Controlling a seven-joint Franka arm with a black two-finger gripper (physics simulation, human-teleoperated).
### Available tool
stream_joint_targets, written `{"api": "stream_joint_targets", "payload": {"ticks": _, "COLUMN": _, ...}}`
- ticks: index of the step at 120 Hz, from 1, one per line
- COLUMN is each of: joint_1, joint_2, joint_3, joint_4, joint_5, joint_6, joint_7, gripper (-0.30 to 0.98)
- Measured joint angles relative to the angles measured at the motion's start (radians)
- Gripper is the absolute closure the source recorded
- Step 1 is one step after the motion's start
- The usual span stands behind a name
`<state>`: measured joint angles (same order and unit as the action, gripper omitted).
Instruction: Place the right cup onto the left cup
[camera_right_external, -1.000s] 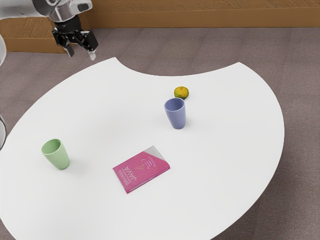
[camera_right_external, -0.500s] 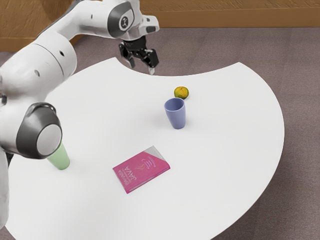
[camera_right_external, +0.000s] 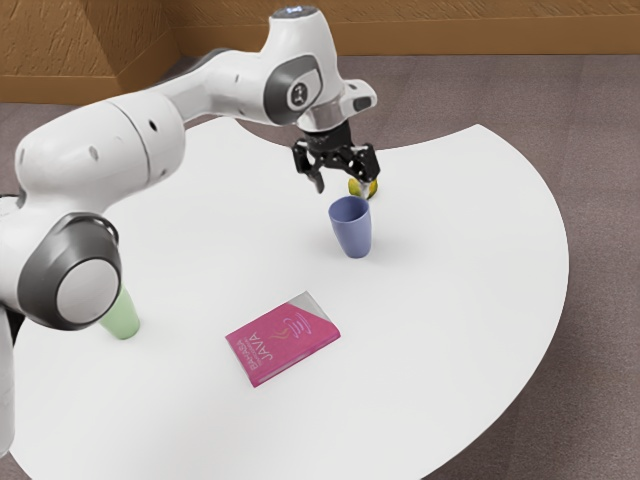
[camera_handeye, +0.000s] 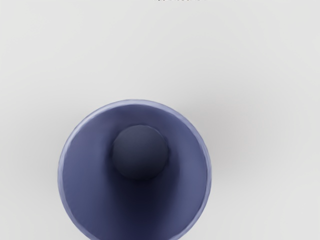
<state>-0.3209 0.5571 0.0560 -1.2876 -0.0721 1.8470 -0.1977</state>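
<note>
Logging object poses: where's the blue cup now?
Exterior view: blue cup stands upright on the table, just below the open gripper, near the orange fruit.

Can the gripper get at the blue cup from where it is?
Probably yes: the gripper is open above the upright blue cup, and nothing covers its mouth. The small yellow fruit nearby might crowd one finger.

The pink book (camera_right_external: 283, 352), lying lower than the gripper (camera_right_external: 341, 190) and well apart from it, reads "BAHASA" and "JAVA" on its cover.
</note>
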Motion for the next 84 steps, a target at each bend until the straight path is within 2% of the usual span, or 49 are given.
{"api": "stream_joint_targets", "payload": {"ticks": 59, "joint_1": 0.002, "joint_2": 0.131, "joint_3": -0.051, "joint_4": 0.096, "joint_5": 0.041, "joint_6": 0.044, "joint_7": -0.179, "gripper": 0.03}}
{"api": "stream_joint_targets", "payload": {"ticks": 67, "joint_1": 0.002, "joint_2": 0.136, "joint_3": -0.050, "joint_4": 0.096, "joint_5": 0.042, "joint_6": 0.046, "joint_7": -0.195, "gripper": 0.11}}
{"api": "stream_joint_targets", "payload": {"ticks": 84, "joint_1": 0.001, "joint_2": 0.139, "joint_3": -0.050, "joint_4": 0.095, "joint_5": 0.043, "joint_6": 0.047, "joint_7": -0.224, "gripper": 0.40}}
